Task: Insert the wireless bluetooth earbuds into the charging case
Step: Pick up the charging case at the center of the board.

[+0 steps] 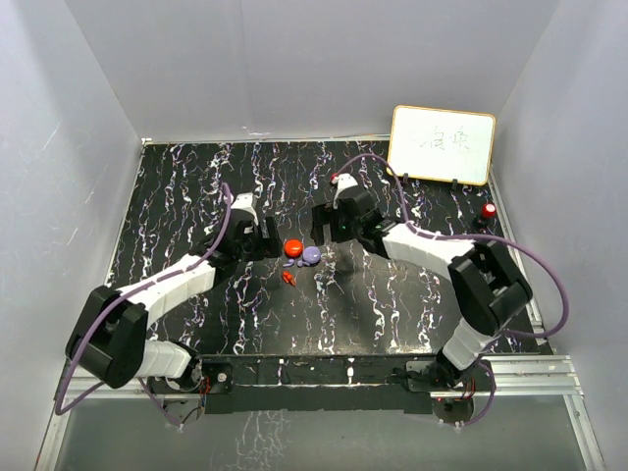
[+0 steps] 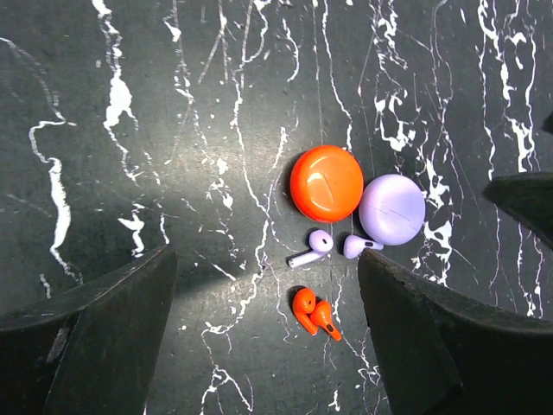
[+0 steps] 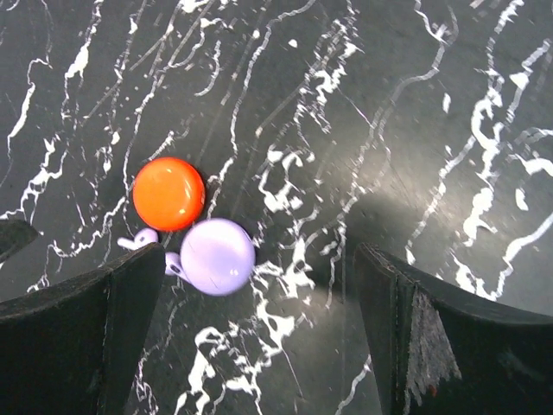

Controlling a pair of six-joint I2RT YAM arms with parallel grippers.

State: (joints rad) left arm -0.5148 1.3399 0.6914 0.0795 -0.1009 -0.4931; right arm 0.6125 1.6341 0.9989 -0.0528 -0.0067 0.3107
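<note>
On the black marbled table lie a round red charging case (image 2: 327, 182) and a round purple charging case (image 2: 392, 208), side by side and both shut. Two purple earbuds (image 2: 311, 248) lie just below the cases. Two red earbuds (image 2: 314, 311) lie together a little nearer. My left gripper (image 2: 268, 341) hovers open above the table, and the red earbuds lie between its fingers, closer to the right one. My right gripper (image 3: 251, 337) is open and holds nothing; the purple case (image 3: 218, 256) and the red case (image 3: 168, 193) sit by its left finger. From above, the left gripper (image 1: 263, 239) and right gripper (image 1: 332, 224) flank the cases.
A white board (image 1: 442, 144) stands at the back right of the table. A small red knob (image 1: 488, 210) sits near the right edge. Grey walls enclose the table on three sides.
</note>
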